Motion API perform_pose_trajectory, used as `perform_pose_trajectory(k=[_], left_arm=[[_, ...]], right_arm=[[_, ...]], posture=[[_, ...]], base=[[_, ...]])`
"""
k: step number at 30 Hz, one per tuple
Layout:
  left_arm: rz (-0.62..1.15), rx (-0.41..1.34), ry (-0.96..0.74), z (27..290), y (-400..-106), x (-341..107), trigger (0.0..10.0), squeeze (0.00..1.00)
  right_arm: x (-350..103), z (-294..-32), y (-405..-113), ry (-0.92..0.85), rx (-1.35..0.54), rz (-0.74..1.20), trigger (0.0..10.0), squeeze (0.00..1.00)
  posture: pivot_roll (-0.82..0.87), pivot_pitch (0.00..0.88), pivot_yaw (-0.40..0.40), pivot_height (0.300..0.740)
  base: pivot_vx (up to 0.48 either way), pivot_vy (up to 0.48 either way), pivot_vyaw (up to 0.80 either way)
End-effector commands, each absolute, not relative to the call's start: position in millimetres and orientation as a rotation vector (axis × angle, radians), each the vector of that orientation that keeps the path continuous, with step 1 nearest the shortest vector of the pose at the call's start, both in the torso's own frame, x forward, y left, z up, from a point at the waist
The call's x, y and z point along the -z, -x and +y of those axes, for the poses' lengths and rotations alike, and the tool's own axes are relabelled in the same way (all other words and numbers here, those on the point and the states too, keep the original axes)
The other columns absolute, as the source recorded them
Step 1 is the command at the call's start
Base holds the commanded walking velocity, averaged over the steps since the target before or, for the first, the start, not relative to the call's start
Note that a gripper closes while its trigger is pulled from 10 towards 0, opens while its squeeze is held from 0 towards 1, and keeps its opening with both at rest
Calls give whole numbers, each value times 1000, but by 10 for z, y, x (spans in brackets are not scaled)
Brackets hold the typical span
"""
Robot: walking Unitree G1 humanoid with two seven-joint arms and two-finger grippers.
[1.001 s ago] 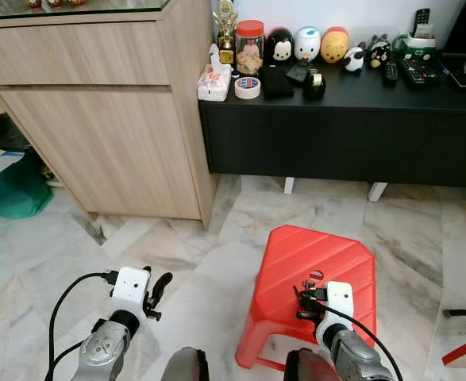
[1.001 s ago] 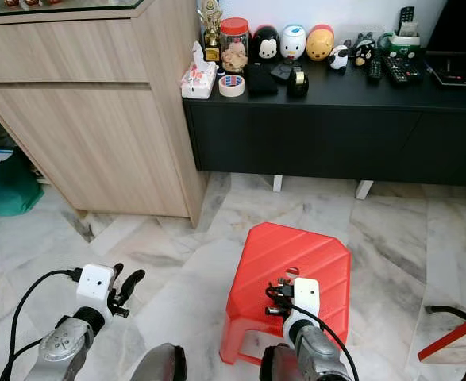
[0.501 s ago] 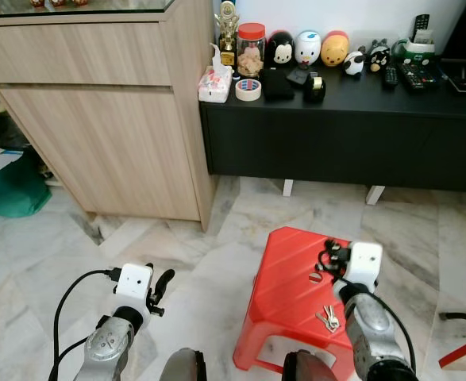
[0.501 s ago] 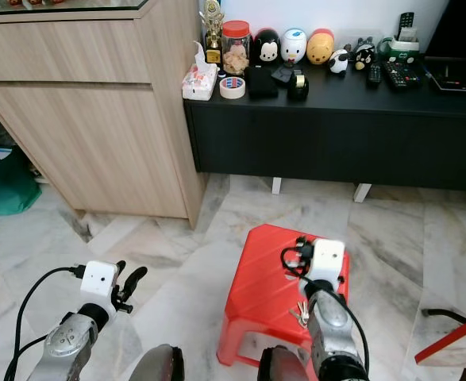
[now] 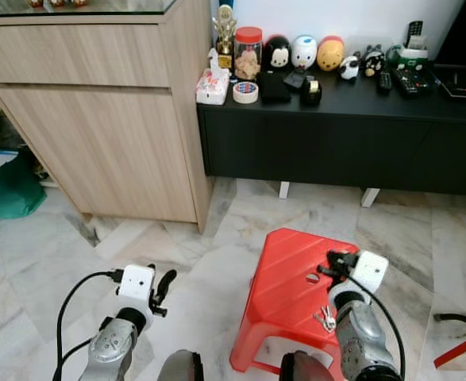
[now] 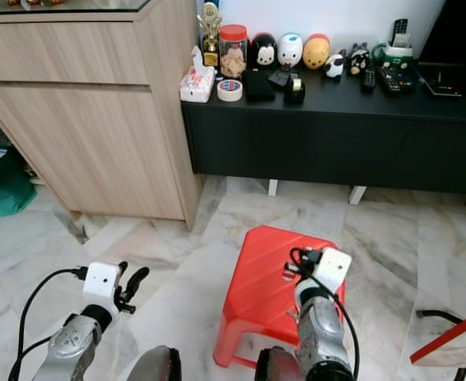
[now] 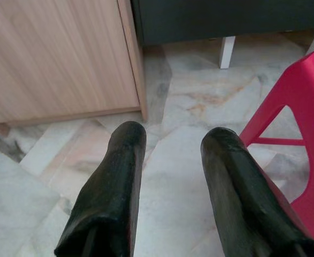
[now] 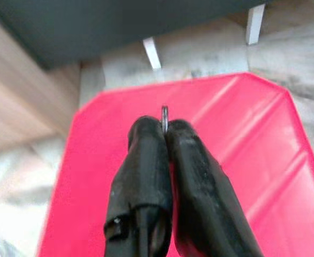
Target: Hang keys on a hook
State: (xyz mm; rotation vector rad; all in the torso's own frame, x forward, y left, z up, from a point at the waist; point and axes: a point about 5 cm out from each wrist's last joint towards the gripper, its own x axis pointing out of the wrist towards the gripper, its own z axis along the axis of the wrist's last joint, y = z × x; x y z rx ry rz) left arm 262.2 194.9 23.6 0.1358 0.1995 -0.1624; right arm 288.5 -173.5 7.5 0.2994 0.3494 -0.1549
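One red stool (image 5: 292, 286), marble floor (image 5: 50, 238), black sideboard (image 5: 336, 135)

A low black cabinet (image 5: 340, 139) stands on short white legs against a white wall (image 5: 360, 17), its top crowded with small toy figures, a jar, a tape roll and remote controls. Touching the cabinet's left end is a taller light-wood cupboard (image 5: 98, 119) with a drawer front above. In front of the cabinet the floor (image 5: 240, 214) is veined pale marble, evenly lit, with a red plastic stool (image 5: 284, 290) standing on it.
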Motion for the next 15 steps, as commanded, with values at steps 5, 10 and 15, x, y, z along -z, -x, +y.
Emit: perform_pose_trajectory(k=[5, 10, 15], left_arm=[[202, 166, -143, 1929, -2607, -215, 10000, 0], [199, 163, -141, 1925, -2606, -208, 10000, 0], [199, 163, -142, 1927, -2601, -205, 10000, 0]], right_arm=[[-448, -1743, -3027, 97, 66, 88, 10000, 0], [-421, -1906, -3035, -226, 286, 144, 10000, 0], [-377, -1775, -3022, -162, 199, 156, 10000, 0]], posture=[[77, 53, -29, 628], [77, 53, -29, 628], [76, 52, -29, 628]], base=[[0, 0, 0], [0, 0, 0], [0, 0, 0]])
